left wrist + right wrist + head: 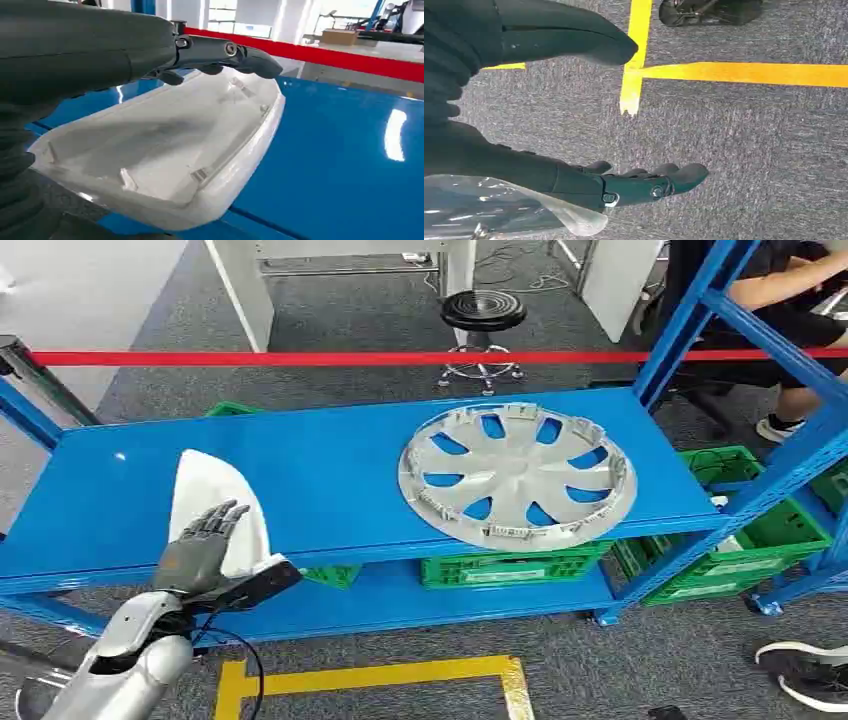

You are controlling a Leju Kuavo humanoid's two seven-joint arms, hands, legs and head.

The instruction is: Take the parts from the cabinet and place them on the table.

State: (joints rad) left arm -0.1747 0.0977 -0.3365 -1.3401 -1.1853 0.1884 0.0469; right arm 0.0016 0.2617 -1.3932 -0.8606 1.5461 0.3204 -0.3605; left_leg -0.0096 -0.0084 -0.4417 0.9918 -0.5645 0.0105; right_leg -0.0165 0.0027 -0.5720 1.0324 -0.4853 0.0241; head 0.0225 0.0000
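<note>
1. White plastic, glossy and curved: the white shell part (205,498) lies on the blue shelf (330,480) at its front edge, well to the left of the silver wheel cover (516,473), and part of it juts out past that edge.
2. Risk, as I judge it: the shell is smooth and lies hollow side up in the left wrist view, so a shallow grasp could let it skid across the shelf or tip off the front edge to the floor.
3. A second risk: lifting it only by its near rim could let it swing and knock the shelf edge, since most of its bulk lies beyond the fingers.
4. The left hand (197,550) is spread over the near end of the shell, fingers (235,52) stretched above its inner face. It looks released; whether any finger touches the plastic I cannot tell.
5. The right hand (624,185) hangs over grey carpet beside yellow floor tape (734,73), fingers apart, holding nothing.
6. The wheel cover rests flat on the shelf, untouched.
</note>
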